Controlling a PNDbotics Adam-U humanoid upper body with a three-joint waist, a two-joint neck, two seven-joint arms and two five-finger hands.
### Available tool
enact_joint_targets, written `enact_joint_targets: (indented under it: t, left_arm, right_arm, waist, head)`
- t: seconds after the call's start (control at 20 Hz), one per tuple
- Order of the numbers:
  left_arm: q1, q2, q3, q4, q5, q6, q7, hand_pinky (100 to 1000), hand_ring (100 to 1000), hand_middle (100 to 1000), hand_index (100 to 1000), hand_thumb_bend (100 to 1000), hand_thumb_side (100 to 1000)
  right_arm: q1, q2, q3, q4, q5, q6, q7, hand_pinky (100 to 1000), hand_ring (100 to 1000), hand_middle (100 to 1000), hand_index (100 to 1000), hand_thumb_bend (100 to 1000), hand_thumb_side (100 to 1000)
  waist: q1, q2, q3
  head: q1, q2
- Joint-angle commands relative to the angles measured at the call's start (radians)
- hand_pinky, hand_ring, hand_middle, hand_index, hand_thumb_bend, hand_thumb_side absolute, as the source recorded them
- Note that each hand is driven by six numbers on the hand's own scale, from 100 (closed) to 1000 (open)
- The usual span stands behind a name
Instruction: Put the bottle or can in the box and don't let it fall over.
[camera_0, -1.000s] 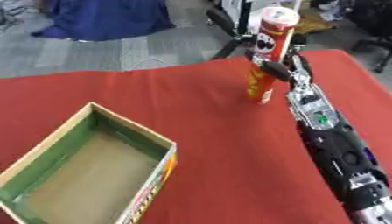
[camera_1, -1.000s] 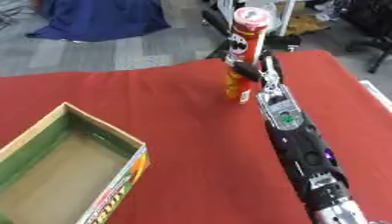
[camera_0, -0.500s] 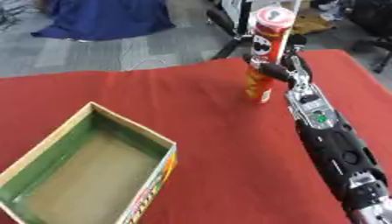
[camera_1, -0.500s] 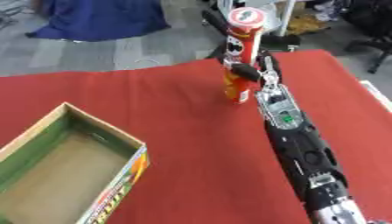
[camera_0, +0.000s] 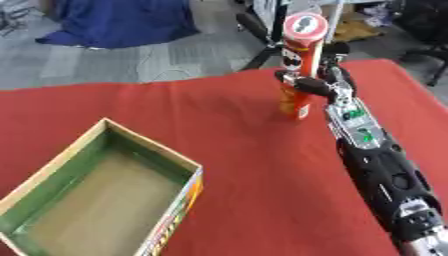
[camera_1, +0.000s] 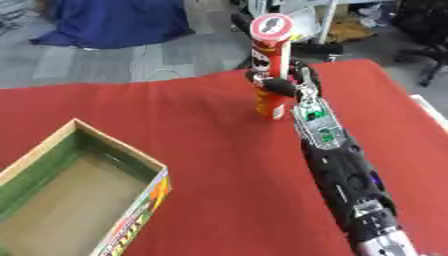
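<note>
An open cardboard box is set at the near left of the red tablecloth; its inner walls are green, its floor is plain brown, and printed lettering is seen on its outer right side. The box is well apart from everything else. The robot's right arm is stretched from the near right corner toward the far middle, black with a green-lit panel along the forearm. At its end the right hand is curled round a tall red crisp can, the dark fingers being wrapped across the can's middle from the right. The can is held upright, its pale round lid facing up, near the far edge of the cloth; its base is touching the cloth. Beyond the table a grey floor and a blue cloth are seen
</note>
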Motion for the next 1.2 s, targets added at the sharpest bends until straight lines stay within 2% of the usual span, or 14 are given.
enact_joint_targets:
  t: [0.05, 0.4, 0.45, 0.5, 0.7, 0.85, 1.2]
  left_arm:
    - [-0.008, 0.016, 0.017, -0.012, -0.001, -0.001, -0.002, 862, 895, 828, 807, 103, 937]
    - [-0.009, 0.016, 0.017, -0.013, -0.002, -0.002, -0.005, 863, 896, 829, 807, 104, 938]
    - [-0.009, 0.015, 0.017, -0.013, -0.002, -0.003, -0.005, 864, 896, 829, 807, 104, 938]
    - [-0.008, 0.015, 0.017, -0.013, -0.002, -0.003, -0.005, 864, 896, 829, 807, 104, 939]
    - [-0.008, 0.015, 0.017, -0.013, -0.002, -0.003, -0.007, 864, 896, 829, 807, 104, 938]
    - [-0.008, 0.015, 0.017, -0.013, -0.002, -0.003, -0.008, 865, 896, 829, 807, 103, 937]
    - [-0.007, 0.015, 0.018, -0.012, -0.002, -0.004, -0.011, 865, 896, 830, 807, 103, 936]
  right_arm:
    - [-0.025, -0.020, 0.000, -0.009, -0.019, 0.003, -0.016, 817, 970, 680, 823, 689, 100]
    - [-0.027, -0.018, 0.000, -0.012, -0.070, -0.001, -0.061, 795, 933, 592, 711, 573, 100]
    - [-0.028, -0.018, 0.000, -0.012, -0.077, -0.001, -0.066, 794, 932, 588, 706, 558, 100]
    - [-0.029, -0.017, 0.001, -0.012, -0.085, -0.002, -0.070, 792, 930, 585, 703, 507, 100]
    - [-0.030, -0.017, 0.004, -0.019, -0.109, -0.011, -0.074, 790, 924, 562, 680, 447, 100]
    - [-0.030, -0.017, 0.005, -0.023, -0.122, -0.017, -0.074, 791, 919, 528, 647, 417, 100]
    - [-0.027, -0.023, 0.010, -0.045, -0.136, -0.020, -0.071, 800, 909, 463, 563, 414, 100]
  waist:
    - [0.001, -0.010, 0.003]
    - [0.000, -0.009, 0.006]
    - [0.000, -0.008, 0.006]
    - [0.000, -0.008, 0.007]
    - [-0.001, -0.009, 0.007]
    - [-0.002, -0.010, 0.006]
    - [-0.004, -0.014, 0.004]
  head:
    - [-0.003, -0.013]
    - [-0.006, -0.016]
    - [-0.007, -0.017]
    - [-0.007, -0.017]
    - [-0.008, -0.017]
    - [-0.008, -0.017]
    - [-0.008, -0.016]
